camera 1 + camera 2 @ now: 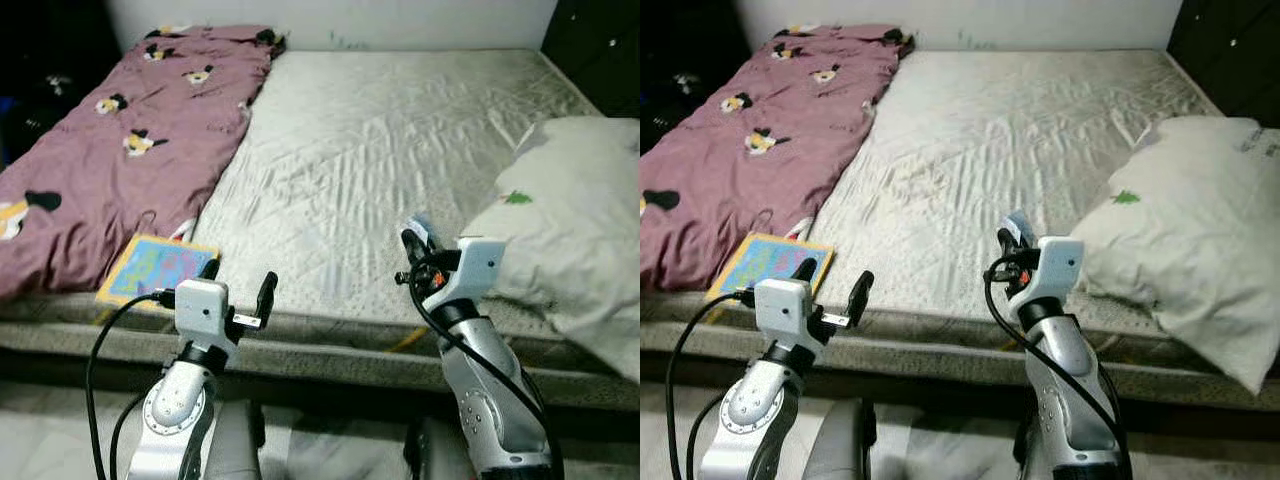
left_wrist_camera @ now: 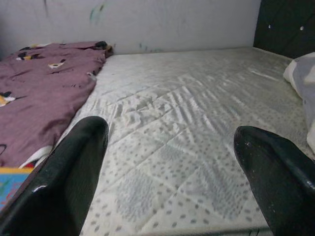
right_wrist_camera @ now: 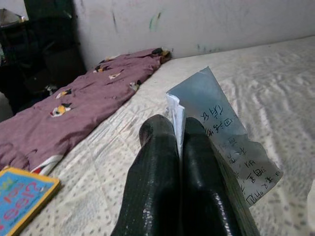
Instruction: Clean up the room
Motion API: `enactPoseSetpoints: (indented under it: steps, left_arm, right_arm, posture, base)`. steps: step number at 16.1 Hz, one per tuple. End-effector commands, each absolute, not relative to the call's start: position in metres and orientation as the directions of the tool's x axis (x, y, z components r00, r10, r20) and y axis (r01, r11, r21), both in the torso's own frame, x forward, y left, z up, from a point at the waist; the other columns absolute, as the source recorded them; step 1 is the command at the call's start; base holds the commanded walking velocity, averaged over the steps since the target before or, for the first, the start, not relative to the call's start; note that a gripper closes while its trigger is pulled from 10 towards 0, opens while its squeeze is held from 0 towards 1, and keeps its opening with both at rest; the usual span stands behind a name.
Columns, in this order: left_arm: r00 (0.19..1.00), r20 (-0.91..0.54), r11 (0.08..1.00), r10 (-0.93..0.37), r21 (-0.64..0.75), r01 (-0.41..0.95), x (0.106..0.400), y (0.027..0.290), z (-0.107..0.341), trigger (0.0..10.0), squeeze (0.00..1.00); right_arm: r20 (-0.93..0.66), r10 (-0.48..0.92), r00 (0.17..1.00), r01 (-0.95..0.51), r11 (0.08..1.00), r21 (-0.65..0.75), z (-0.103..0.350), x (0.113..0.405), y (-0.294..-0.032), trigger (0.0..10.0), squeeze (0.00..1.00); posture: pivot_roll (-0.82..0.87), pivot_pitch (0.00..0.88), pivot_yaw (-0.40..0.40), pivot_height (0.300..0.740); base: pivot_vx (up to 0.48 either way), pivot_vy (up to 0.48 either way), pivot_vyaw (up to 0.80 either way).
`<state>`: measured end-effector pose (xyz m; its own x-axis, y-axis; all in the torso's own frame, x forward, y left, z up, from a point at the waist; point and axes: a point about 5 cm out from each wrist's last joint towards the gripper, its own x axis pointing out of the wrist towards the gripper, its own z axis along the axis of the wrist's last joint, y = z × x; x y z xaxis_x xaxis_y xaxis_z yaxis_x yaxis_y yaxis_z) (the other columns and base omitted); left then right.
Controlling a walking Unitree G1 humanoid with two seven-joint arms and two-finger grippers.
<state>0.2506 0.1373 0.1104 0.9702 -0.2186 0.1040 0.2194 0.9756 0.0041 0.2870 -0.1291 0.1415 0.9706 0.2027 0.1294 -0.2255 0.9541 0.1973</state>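
Paper [image 3: 224, 140] with handwritten characters is pinched between the pressed-together fingers [image 3: 155, 167] of the right gripper [image 1: 412, 243], which sits right of centre in the lower half of the left eye frame, above the near edge of the mattress [image 1: 390, 140]. The slip stands up past the fingertips, its blue-grey top corner folded over. The left gripper [image 1: 238, 282] is at lower left of centre, its two fingers spread wide apart and holding nothing, just over the mattress edge.

A mauve blanket [image 1: 120, 130] with cartoon prints fills the upper left of the frame, lying along that side of the mattress. A colourful book [image 1: 155, 268] lies flat at the blanket's near end, at lower left, close to the left gripper. A pale pillow [image 1: 570, 230] with a small green mark occupies the right edge of the frame, resting on the mattress just beside the right gripper. A dark headboard [image 1: 600, 40] shows in the upper right corner.
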Motion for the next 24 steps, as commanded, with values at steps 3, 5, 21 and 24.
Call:
enactPoseSetpoints:
  steps: [3,5,21,24]
  left_arm:
    - [0.973,0.107,0.979,-0.205,0.013,0.205,0.253,0.141,0.111,10.0,0.00]
    - [0.973,0.106,0.979,-0.206,0.016,0.205,0.253,0.142,0.111,10.0,0.00]
    - [0.995,0.050,0.996,-0.090,0.001,0.090,0.257,0.152,0.104,10.0,0.00]
    - [0.994,0.049,0.995,-0.097,0.003,0.097,0.259,0.148,0.105,10.0,0.00]
  right_arm:
    - [0.145,0.180,0.973,-0.207,0.958,0.199,0.147,0.289,-0.130,10.0,0.00]
    - [0.146,0.178,0.973,-0.204,0.960,0.191,0.147,0.288,-0.130,10.0,0.00]
    - [0.081,0.075,0.994,-0.084,0.990,0.111,0.135,0.291,-0.140,10.0,0.00]
    - [0.090,0.080,0.993,-0.089,0.991,0.097,0.136,0.291,-0.139,10.0,0.00]
  posture:
    - [-0.01,0.000,0.040,0.683]
    - [-0.01,0.000,0.042,0.716]
    - [0.00,0.000,0.042,0.740]
    - [-0.01,0.000,0.040,0.740]
  base:
    - [0.000,0.000,0.00]
    - [0.000,0.000,0.00]
    - [0.000,0.000,0.00]
    - [0.000,0.000,0.00]
